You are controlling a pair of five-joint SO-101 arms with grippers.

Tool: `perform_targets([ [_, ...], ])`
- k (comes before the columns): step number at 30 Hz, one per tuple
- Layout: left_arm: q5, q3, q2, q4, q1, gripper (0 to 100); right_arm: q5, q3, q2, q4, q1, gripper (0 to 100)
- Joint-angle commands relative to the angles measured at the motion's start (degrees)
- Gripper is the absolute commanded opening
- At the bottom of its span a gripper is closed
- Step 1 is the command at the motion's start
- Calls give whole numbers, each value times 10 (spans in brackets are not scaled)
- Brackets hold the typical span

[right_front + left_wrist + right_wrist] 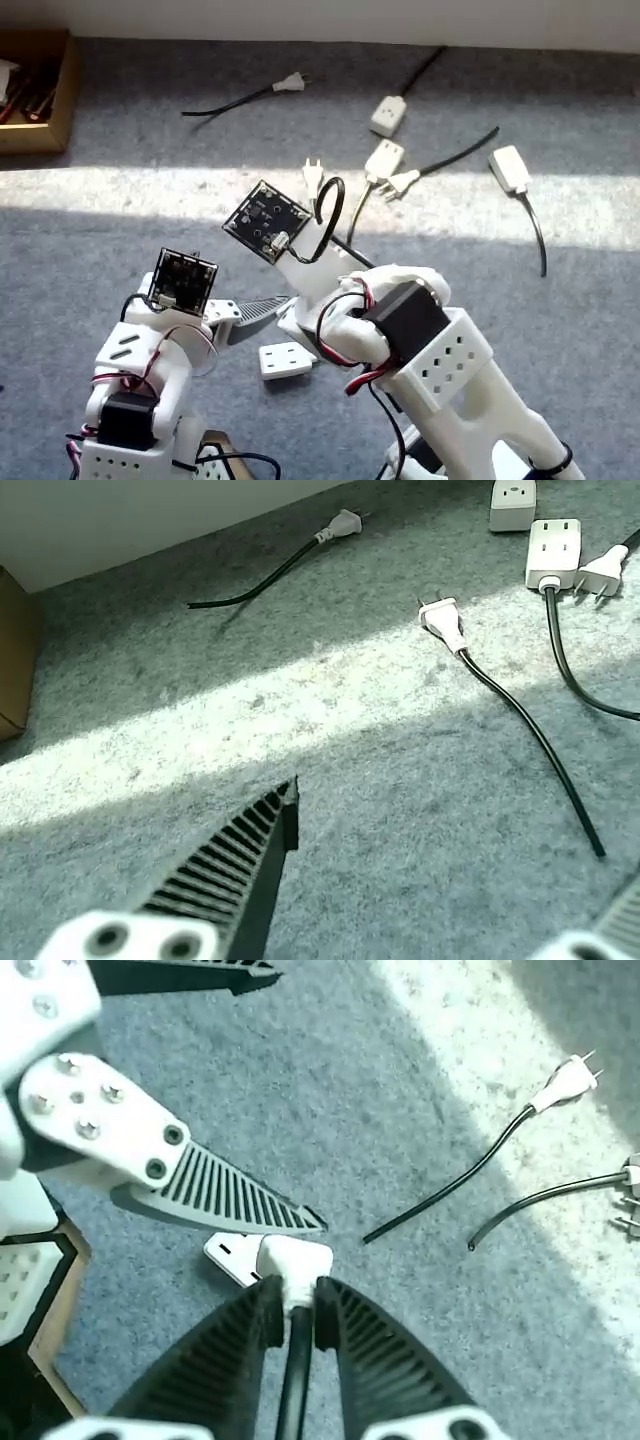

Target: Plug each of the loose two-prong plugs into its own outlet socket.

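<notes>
My right gripper (294,1292) is shut on a white two-prong plug (292,1258), whose black cord runs back between the fingers. The plug sits right over a white outlet socket (228,1254) lying on the grey carpet; this socket (285,358) lies between the two arms. The prongs are not in. My left gripper (460,840) is open and holds nothing, one ribbed finger (215,1205) close beside the socket. Farther out lie a loose white plug (443,620) with a black cord and another loose plug (340,525).
At the back are a socket (388,115), a second socket (383,160) with a plug (403,183) next to it, and a third socket (510,168) on a black cord. A cardboard box (35,90) stands far left.
</notes>
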Motion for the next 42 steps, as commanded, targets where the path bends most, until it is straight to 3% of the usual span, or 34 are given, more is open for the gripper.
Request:
perform_targets([
  [1,1,-11,-5,-16,-65,489,-2,11,-10,19,7,6],
  [5,8,-24,-5,-24,-166,489,32,65,-9,22,74,6],
  [10,121,-54,0,29,-247,489,92,76,-9,33,87,6],
  [14,96,-84,1,103,-238,489,178,80,-9,31,45,6],
  [19,70,-85,2,112,-230,489,237,82,-9,27,-33,7],
  [28,43,-84,2,113,-228,489,413,142,-10,7,-38,7],
  [42,41,-65,0,112,-228,489,470,189,-9,-119,-23,7],
])
